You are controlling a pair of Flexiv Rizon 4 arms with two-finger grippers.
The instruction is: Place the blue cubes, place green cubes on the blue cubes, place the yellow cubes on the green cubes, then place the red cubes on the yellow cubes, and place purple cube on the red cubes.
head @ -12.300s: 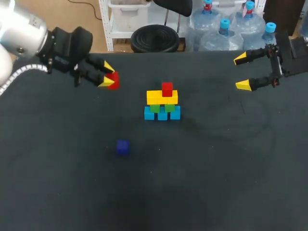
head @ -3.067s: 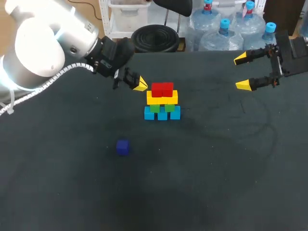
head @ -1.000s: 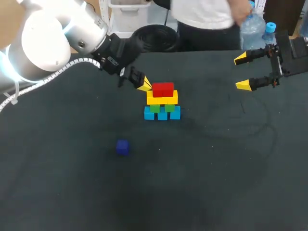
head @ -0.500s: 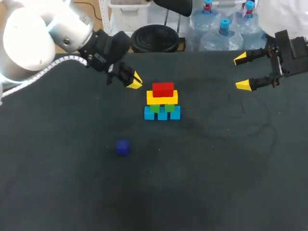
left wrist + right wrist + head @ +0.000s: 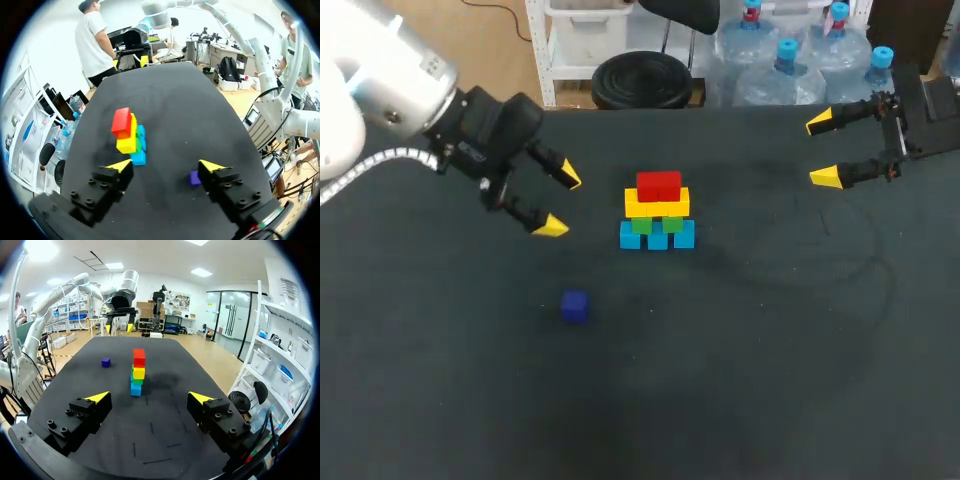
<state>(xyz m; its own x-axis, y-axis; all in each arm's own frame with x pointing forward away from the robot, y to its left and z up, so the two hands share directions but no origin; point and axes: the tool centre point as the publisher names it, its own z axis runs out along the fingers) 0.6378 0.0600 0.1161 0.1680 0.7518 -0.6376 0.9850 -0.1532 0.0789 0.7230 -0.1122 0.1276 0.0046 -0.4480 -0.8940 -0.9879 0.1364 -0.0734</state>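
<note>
Dark bench (image 5: pixel 770 380), matte black all over, and the cube tower sits roughly in the middle of it, a bit toward the far side. Bottom layer is the blue cubes (image 5: pixel 657 236), then the green cubes (image 5: pixel 656 224), then the yellow cubes (image 5: pixel 657 203), with the red cubes (image 5: pixel 659 185) side by side on top. The whole thing looks upright and pretty tidy.

The purple cube (image 5: pixel 575 306) is not on the stack. It's lying on its own on the bench, nearer to me and off to the left of the tower.

My left arm (image 5: pixel 380 90) comes in from the left, and my left jaws are spread wide apart with nothing in them, beside the tower and not touching it. One of the yellow fingertips (image 5: pixel 551 228) points roughly toward the purple cube.

My right arm (image 5: pixel 925 120) is way out at the right edge of the bench, well apart from the tower. My right jaws are also wide apart and empty.
</note>
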